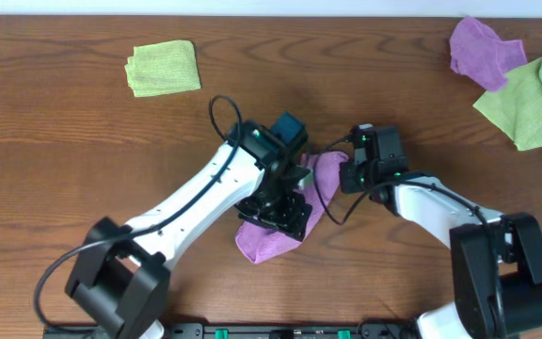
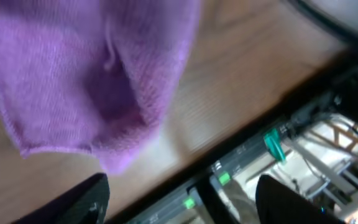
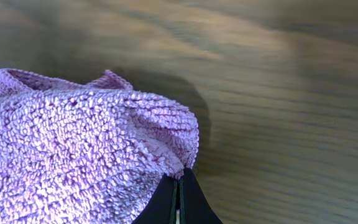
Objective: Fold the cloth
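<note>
We see soft purple microfibre cloth bunched, fold unfinished; flattening remains. Left gripper fingers wide, empty, cloth beyond tips. Right gripper fingers pinched on cloth edge.

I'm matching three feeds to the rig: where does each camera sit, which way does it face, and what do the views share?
Overhead: fixed above the table, looking straight down; left arm and right arm meet over the purple cloth.
Left wrist: on the left arm, facing down toward the table's near edge; left fingers, spread apart, at bottom.
Right wrist: low on the right arm, facing down at the tabletop; right fingers, shut on the cloth, at bottom.
Shared: all three show the purple cloth.
</note>
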`<act>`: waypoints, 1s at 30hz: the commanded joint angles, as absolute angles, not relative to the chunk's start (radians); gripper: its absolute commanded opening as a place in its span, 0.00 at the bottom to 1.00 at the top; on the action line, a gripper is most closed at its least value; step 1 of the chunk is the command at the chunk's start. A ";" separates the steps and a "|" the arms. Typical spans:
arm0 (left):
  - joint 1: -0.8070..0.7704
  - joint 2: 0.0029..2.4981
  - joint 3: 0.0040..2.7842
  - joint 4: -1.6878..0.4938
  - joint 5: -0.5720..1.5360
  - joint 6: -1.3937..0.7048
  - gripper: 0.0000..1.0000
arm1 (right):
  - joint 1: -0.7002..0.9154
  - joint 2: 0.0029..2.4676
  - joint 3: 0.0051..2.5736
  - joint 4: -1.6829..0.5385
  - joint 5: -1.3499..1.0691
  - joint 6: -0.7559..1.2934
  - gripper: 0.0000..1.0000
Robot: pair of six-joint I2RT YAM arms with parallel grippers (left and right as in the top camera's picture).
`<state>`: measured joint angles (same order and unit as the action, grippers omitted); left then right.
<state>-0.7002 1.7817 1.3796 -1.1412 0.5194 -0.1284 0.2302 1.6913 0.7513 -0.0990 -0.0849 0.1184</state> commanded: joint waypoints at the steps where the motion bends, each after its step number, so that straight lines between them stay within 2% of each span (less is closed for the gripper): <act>1: -0.682 1.837 1.305 -1.040 0.581 -0.182 0.78 | 0.165 1.700 0.788 -0.081 -0.079 0.144 0.01; 4: -0.674 1.876 1.279 -0.933 0.604 -0.204 0.82 | 0.147 1.700 0.807 -0.024 -0.069 0.155 0.01; 9: -0.675 1.925 1.279 -0.878 0.624 -0.226 0.83 | 0.148 1.700 0.825 0.067 0.000 0.187 0.01; 18: -0.675 1.985 1.279 -0.671 0.624 -0.354 0.86 | 0.158 1.700 0.841 0.053 -0.038 0.185 0.02; 19: -0.678 1.993 1.279 -0.652 0.627 -0.368 0.86 | 0.155 1.700 0.841 0.047 -0.025 0.185 0.11; 21: -0.685 2.014 1.279 -0.625 0.633 -0.392 0.86 | 0.154 1.700 0.841 0.034 0.004 0.177 0.54; 23: -0.693 2.030 1.279 -0.619 0.629 -0.405 0.86 | 0.152 1.699 0.842 0.017 -0.007 0.171 0.62; 25: -0.697 2.047 1.279 -0.620 0.607 -0.407 0.86 | 0.152 1.691 0.848 -0.024 -0.033 0.162 0.77; 30: -0.687 2.051 1.279 -0.628 0.533 -0.363 0.80 | 0.139 1.651 0.888 -0.133 -0.038 0.117 0.79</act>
<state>-0.6891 2.0102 1.2854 -0.6201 0.6029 -0.3840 0.1528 1.6890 0.8455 -0.1165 -0.0303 0.1474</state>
